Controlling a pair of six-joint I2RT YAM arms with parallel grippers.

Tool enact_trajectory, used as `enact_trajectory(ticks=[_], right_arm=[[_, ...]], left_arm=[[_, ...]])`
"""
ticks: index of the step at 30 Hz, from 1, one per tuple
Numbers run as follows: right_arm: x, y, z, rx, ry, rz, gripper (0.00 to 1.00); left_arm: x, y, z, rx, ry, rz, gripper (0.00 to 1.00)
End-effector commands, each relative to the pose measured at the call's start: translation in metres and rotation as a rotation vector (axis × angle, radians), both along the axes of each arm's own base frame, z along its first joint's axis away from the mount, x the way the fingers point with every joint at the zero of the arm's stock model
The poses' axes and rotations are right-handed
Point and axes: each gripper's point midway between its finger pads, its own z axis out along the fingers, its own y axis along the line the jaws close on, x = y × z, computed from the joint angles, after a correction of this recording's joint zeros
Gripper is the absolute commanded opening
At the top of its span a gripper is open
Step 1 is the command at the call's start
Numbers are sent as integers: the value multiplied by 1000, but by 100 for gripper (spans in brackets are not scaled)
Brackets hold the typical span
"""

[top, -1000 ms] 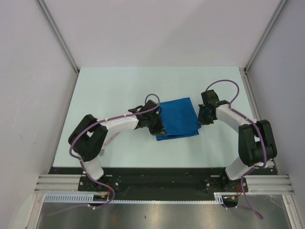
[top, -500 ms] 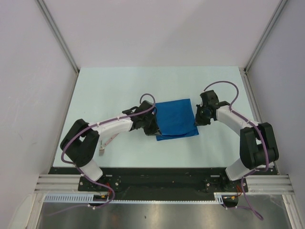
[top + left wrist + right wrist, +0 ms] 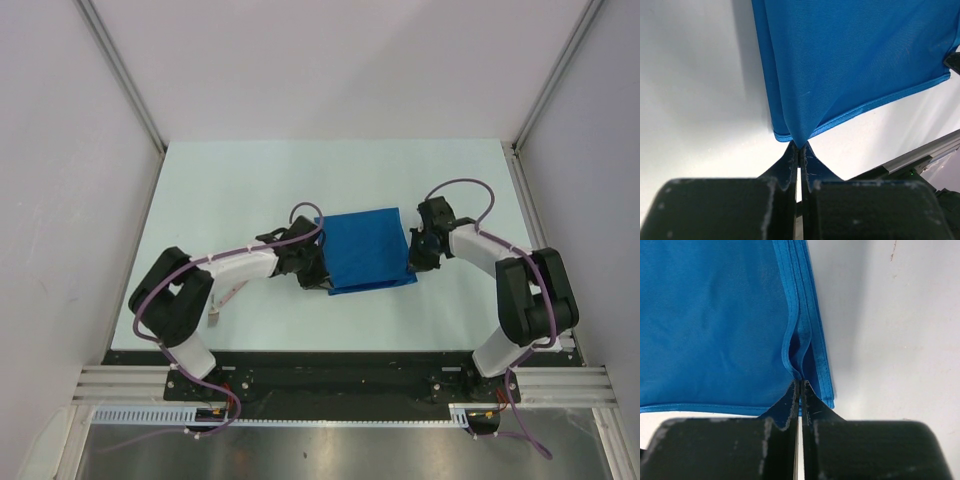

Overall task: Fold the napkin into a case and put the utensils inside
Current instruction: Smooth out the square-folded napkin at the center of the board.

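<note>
1. At the near left, just beside the left arm (image 3: 190,300), the utensils (image 3: 215,316) lie on the table (image 3: 250,180). They show as a slim pale metal shape partly hidden by the arm (I cannot tell how many pieces there are), and they are well apart from the cloth.
2. Further in, the left gripper (image 3: 322,278) is clenched on the near-left corner of the napkin (image 3: 365,250). The left wrist view shows its two fingers pressed together, with the hemmed corner drawn to a small peak between the tips.
3. Across from it, the right gripper (image 3: 415,257) is also clamped tight. It is pinching the napkin's right edge close to the near-right corner. In the right wrist view the stacked hems pucker inward where the fingertips bite (several layers show there).
4. Between the two grippers the napkin sits near the middle of the table, folded into a roughly rectangular royal-blue shape. Its near hem runs in a slightly slanted line from one pinch to the other.
5. Farthest out, the napkin's far edge lies flat on the table, with no gripper touching it.
</note>
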Motion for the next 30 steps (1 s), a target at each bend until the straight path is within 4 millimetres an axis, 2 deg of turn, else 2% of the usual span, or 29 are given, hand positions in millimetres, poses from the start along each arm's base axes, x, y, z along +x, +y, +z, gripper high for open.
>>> enact_trajectory(ticks=[1,4,7,8,9,10,11,12,14,16,18,19,20,21,23,24,27,28,30], right_arm=[[4,0,-8,-9,-8,-4,0],[4,-1,-11,-16,-1,-7,0],[5,2,-10,-3,1,1,0],[5,3,-9,3,2,5,3],[4,4,-9,6,8,7,6],[4,4,-8,9,7,8,10],[5,5,-6,9,4,9,21],[4,4,-3,8,2,9,26],[6,5,4,12,-9,18,36],[5,2,13,-2,-19,12,41],[8,0,25,-18,-43,6,48],[11,-2,33,-29,-69,3,51],[11,0,37,-28,-79,10,54],[13,4,41,-20,-89,19,54],[13,14,39,28,-75,36,55],[9,21,36,71,-51,56,55],[8,29,23,133,-37,68,38],[4,24,14,135,-15,59,26],[3,20,2,136,0,52,19]], left_arm=[[-1,2,-9,6,-1,-18,1],[-1,2,-10,4,0,-21,7],[-1,4,-6,15,-16,-34,19],[3,9,-5,44,-39,-26,27],[1,15,-3,73,-49,-39,32],[4,18,7,75,-80,-42,36],[5,20,11,87,-101,-48,46],[6,29,14,126,-119,-53,50],[9,32,32,130,-166,-55,55],[16,28,48,110,-219,-68,55],[19,13,65,25,-253,-98,51],[18,5,67,-14,-258,-119,47],[22,-4,71,-51,-272,-132,39],[23,-12,61,-66,-240,-151,35],[21,-30,59,-135,-208,-200,22],[22,-33,45,-128,-173,-201,19],[18,-33,23,-115,-127,-205,13],[13,-28,13,-99,-108,-204,11],[10,-22,5,-79,-106,-192,11]])
